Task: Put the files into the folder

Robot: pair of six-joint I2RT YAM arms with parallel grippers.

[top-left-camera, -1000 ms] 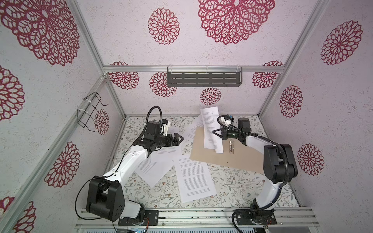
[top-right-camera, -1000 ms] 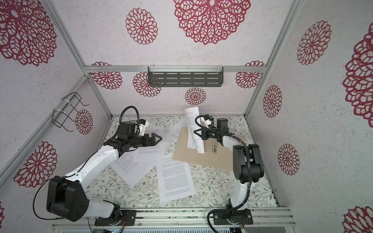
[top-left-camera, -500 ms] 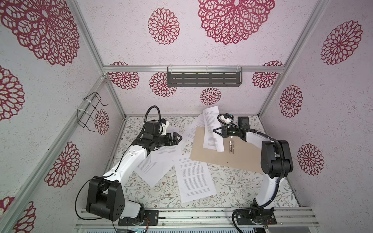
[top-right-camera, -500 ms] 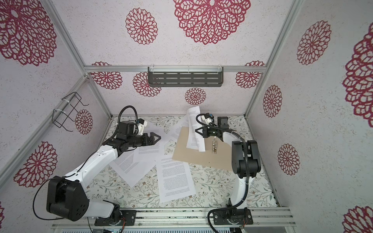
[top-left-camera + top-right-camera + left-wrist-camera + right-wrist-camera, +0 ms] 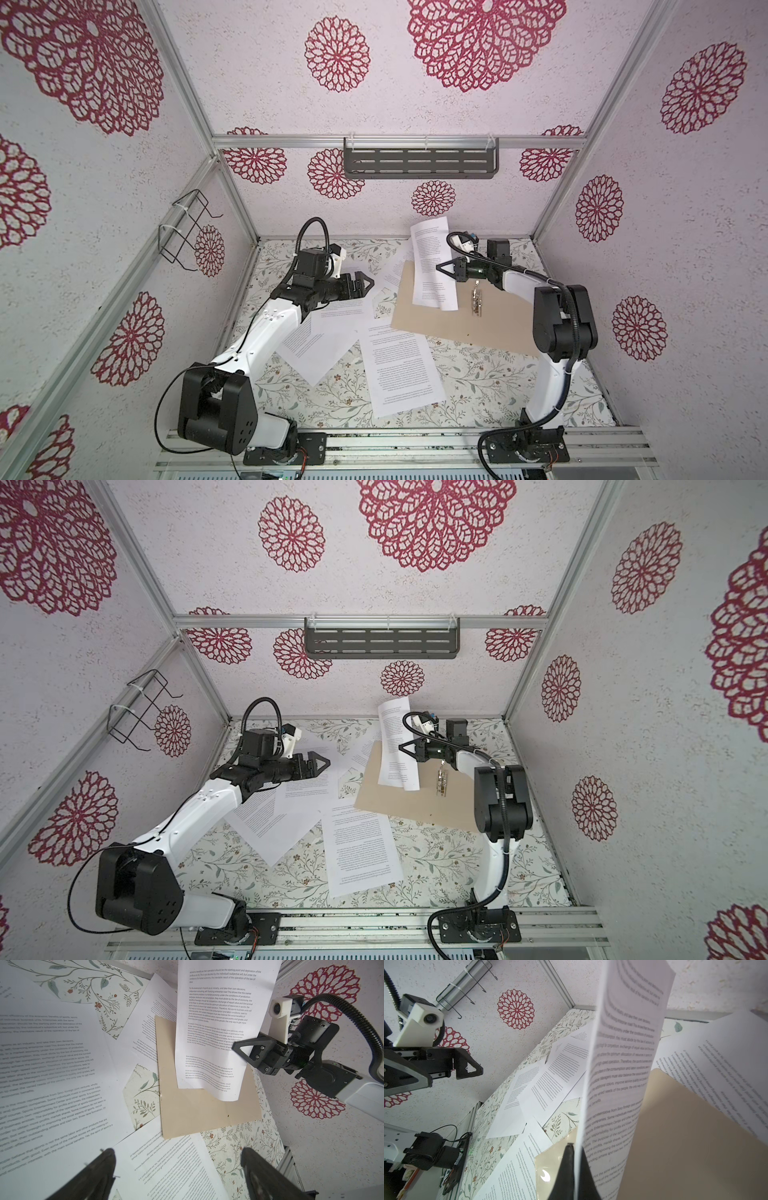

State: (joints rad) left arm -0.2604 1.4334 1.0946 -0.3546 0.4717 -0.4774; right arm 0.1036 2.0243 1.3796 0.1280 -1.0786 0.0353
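The tan folder (image 5: 457,328) lies open and flat on the table at the right, with its metal fastener (image 5: 476,300) showing. My right gripper (image 5: 443,268) is shut on the edge of one file (image 5: 432,262), a white printed sheet hanging upright over the folder's left leaf, lower edge curling near it. In the right wrist view the fingertips (image 5: 570,1159) pinch this sheet (image 5: 623,1064). My left gripper (image 5: 368,284) hovers open and empty above the loose files (image 5: 332,328) left of the folder (image 5: 197,1113). Another file (image 5: 401,370) lies in front.
A wire rack (image 5: 187,232) hangs on the left wall and a grey slotted shelf (image 5: 419,162) on the back wall. More sheets (image 5: 149,1028) lie behind the folder by the back wall. The floral table (image 5: 478,390) ends at a metal rail in front.
My right gripper has carried the held sheet a little to the left over the folder. The left arm has hardly moved.
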